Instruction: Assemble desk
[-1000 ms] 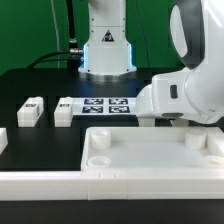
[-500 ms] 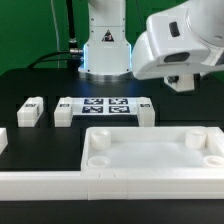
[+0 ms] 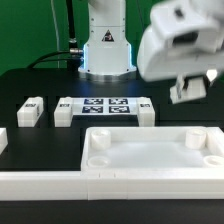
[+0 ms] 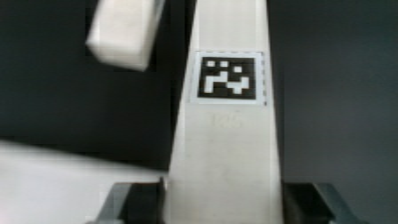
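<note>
The gripper (image 4: 222,200) is closed partway on the held leg (image 4: 224,135), a white square post. The post is clamped near one end, with a dark finger (image 4: 135,202) pressed against each of two opposite faces. A black-and-white tag (image 4: 228,77) is carried on the face turned toward the wrist camera.

In the exterior view the held leg is seen in the air at the exterior view's right. It is above the far right corner of the desk slab (image 3: 150,152) and apart from it. It is blurred there, so its tilt cannot be told.

The desk slab lies flat on the dark surface (image 3: 30,80) at the front of the scene, rim upward. Round sockets (image 3: 100,140) are visible at its far corners.

The marker board (image 3: 105,105) lies behind the slab. The first loose leg (image 3: 63,112) lies just beside the board's end at the exterior view's left. The second loose leg (image 3: 147,110) lies just beside the opposite end. The third loose leg (image 3: 30,110) lies farther toward the exterior view's left, apart from the others. A low white rail (image 3: 40,183) runs along the front beside the slab.
</note>
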Controlling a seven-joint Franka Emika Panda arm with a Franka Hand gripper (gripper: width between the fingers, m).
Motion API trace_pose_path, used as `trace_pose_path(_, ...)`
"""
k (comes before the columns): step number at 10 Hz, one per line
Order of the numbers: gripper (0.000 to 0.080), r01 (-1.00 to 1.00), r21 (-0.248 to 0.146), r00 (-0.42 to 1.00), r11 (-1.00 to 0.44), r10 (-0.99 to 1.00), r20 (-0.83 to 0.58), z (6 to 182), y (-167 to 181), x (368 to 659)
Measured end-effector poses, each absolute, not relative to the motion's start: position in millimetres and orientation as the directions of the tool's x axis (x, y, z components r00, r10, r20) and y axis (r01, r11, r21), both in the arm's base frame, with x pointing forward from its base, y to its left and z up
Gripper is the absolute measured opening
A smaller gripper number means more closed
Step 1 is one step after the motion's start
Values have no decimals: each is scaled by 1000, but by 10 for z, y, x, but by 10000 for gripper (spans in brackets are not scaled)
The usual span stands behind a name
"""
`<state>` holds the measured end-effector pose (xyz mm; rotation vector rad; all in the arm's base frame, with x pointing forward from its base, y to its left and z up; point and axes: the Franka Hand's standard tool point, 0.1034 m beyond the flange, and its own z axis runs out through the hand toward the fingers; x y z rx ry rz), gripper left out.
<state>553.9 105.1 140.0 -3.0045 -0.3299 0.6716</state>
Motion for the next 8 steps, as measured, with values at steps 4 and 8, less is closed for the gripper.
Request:
trace_pose_path(4,295,196,-68,968,-978,204,-148,1395,1037,5720)
trace_pose_path(8,295,275,-39,958,-961,270,95,1950,867,6107)
